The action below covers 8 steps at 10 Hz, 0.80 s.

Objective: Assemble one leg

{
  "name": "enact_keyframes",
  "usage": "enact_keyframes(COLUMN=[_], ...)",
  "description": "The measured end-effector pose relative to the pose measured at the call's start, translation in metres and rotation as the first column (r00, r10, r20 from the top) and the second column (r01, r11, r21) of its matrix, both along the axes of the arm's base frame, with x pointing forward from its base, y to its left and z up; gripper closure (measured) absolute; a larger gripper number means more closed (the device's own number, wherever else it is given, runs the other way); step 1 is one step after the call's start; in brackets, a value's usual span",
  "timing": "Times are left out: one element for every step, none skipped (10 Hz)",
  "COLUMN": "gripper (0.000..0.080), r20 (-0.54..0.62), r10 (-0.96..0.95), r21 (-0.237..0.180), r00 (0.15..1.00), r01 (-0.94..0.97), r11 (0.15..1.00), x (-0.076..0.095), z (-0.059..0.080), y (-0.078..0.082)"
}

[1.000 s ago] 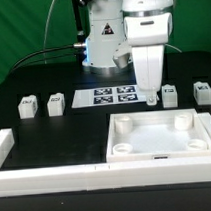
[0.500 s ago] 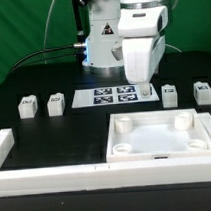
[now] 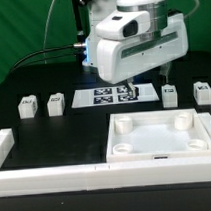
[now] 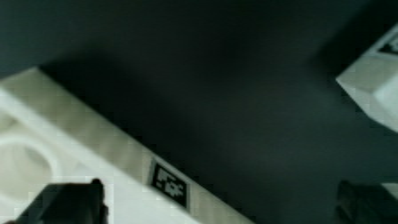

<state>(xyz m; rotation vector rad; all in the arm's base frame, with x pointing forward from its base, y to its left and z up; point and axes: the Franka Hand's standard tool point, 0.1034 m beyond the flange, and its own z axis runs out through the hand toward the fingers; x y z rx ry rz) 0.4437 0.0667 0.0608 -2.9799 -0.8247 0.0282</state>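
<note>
Currently logging gripper (image 4: 224, 200) spread wide: both dark fingertips (image 4: 71, 200) at opposite sides of wrist view, nothing gripped. Seeing it high over the counter's middle, tilted and turned, above one end of the marker board (image 3: 115, 94) and just short of the leg (image 3: 170, 94), no contact. Locating that leg upright on the black counter (image 3: 55, 131), between the marker board and the counter edge on the exterior view's right, marker tag showing. Counting one more leg (image 3: 202, 90) nearer that edge and two further legs (image 3: 56, 102) toward the opposite edge, all in one row and spaced apart, presumably to leave finger room on either side of each. Noting panel (image 3: 160, 136) near the front edge, hollow side up with corner holes exposed, presumably to take a leg from above. Reading white rail (image 3: 47, 175) along the front edge as a stop for bracing parts. Judging step as approach before grasp: wide opening suited to straddling the leg, tilt needing correction before descent. Cannot identify blurred white shapes in wrist view with confidence
</note>
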Motion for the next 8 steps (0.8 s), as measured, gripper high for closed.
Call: enact_keyframes(gripper=[0.0151, 0.0151, 0.0151, 0.0151, 0.0151, 0.0151, 0.0151, 0.0151], r20=[-0.001, -0.012, -0.02, -0.026, -0.031, -0.035, -0.037, -0.041], r10=[-0.121, -0.259, -0.41, -0.472, -0.47, -0.47, -0.468, -0.469], r21=[-0.001, -0.002, 0.0, -0.001, -0.001, -0.001, 0.0, 0.0], r00=[0.993, 0.966, 0.912, 0.881, 0.882, 0.882, 0.883, 0.882], r01=[0.121, 0.259, 0.41, 0.473, 0.47, 0.47, 0.469, 0.469], r11=[0.993, 0.966, 0.912, 0.881, 0.882, 0.883, 0.883, 0.883], x=[-0.002, -0.007, -0.011, -0.015, -0.02, -0.024, -0.028, -0.033], z=[0.0, -0.001, -0.002, -0.003, -0.004, -0.003, -0.003, -0.003], y=[0.006, 0.013, 0.022, 0.032, 0.044, 0.058, 0.069, 0.083])
